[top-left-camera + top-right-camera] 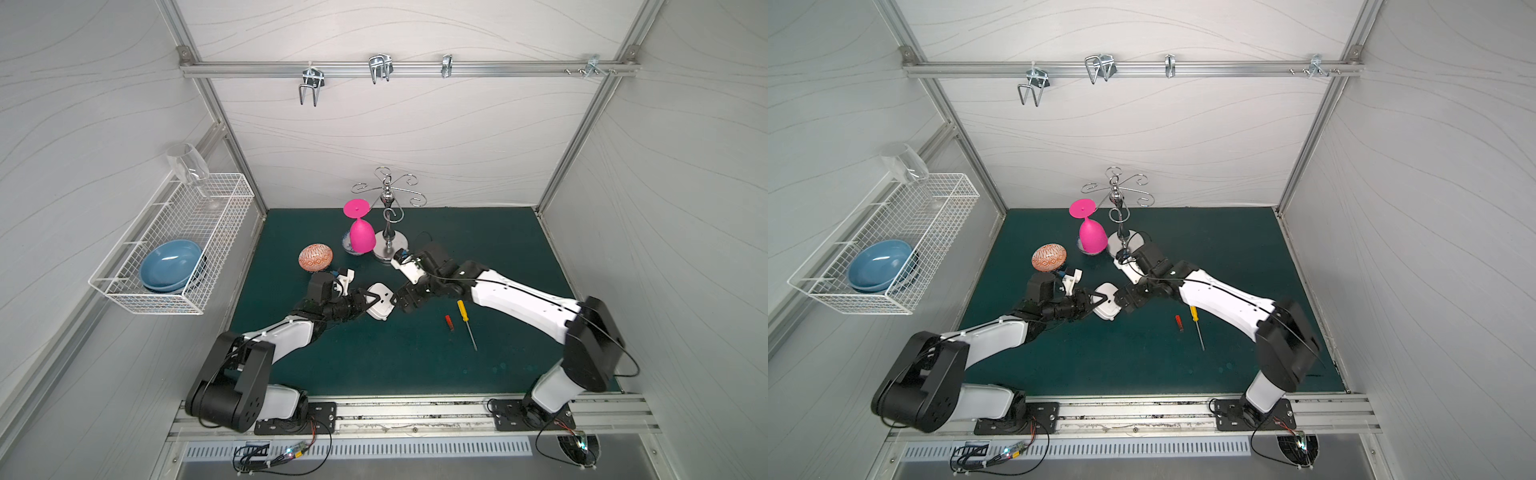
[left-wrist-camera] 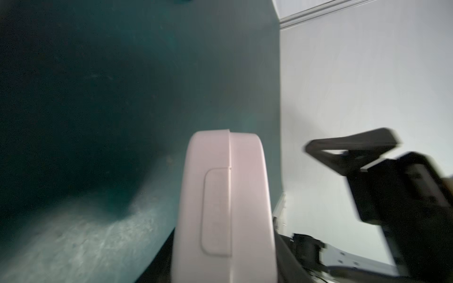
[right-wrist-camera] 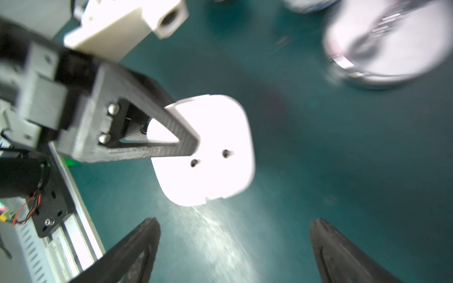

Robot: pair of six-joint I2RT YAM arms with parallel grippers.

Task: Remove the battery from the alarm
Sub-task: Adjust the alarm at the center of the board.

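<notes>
Nearest on the green mat [image 1: 415,365]: red battery [image 1: 449,323] lies loose, outside the alarm, just beside the yellow-handled screwdriver [image 1: 464,318], both on the right arm's side. Mid-mat: left gripper [image 1: 371,300] closed on the white alarm [image 3: 215,176], one finger [image 3: 171,147] flat across its plain back, which faces up showing two small holes; right gripper [image 3: 234,221] just beside the alarm, jaws spread wide, holding nothing. Beyond: patterned orange bowl [image 1: 316,257], then upturned pink goblet [image 1: 362,239] beside the chrome stand [image 1: 390,245]

White alarm [image 1: 381,306], plain back upward, tilted, red battery [image 1: 449,323] lying on mat [image 1: 415,365], apart.
</notes>
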